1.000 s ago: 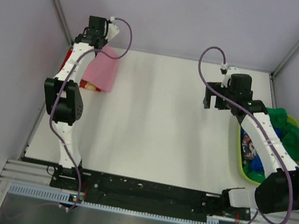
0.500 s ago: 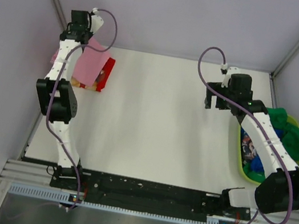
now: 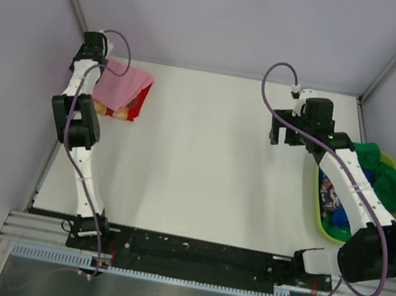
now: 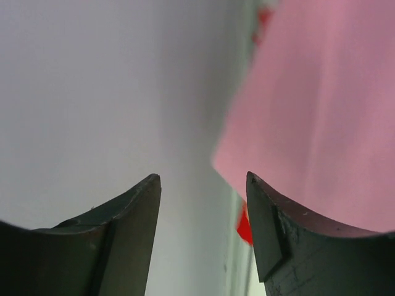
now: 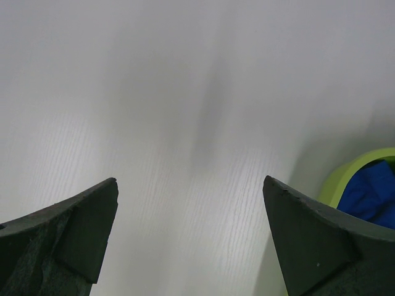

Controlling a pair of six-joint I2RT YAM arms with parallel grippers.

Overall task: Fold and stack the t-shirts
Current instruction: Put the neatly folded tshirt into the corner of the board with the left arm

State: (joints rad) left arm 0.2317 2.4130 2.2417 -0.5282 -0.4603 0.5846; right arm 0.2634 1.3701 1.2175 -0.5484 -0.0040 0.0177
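A folded pink t-shirt [image 3: 120, 87] lies at the table's far left on top of a red t-shirt [image 3: 139, 104], whose edge shows at the right and front. My left gripper [image 3: 89, 54] hangs at the pink shirt's far left corner, by the wall. In the left wrist view it [image 4: 203, 179] is open with nothing between its fingers, the pink shirt [image 4: 321, 111] just to the right and a red sliver [image 4: 244, 227] below. My right gripper [image 3: 281, 136] stands open and empty over bare table [image 5: 190, 180]. A green t-shirt [image 3: 381, 176] and a blue t-shirt [image 3: 331, 196] lie crumpled in the tray.
A yellow-green tray [image 3: 391, 160] sits at the table's right edge, partly under my right arm; its rim [image 5: 364, 161] and the blue cloth [image 5: 370, 197] show in the right wrist view. Walls close in on the left, back and right.
My left gripper swung left toward the wall with the pink shirt, then opened and let it go. The pink shirt now rests further left on the red one. The right arm stayed still.
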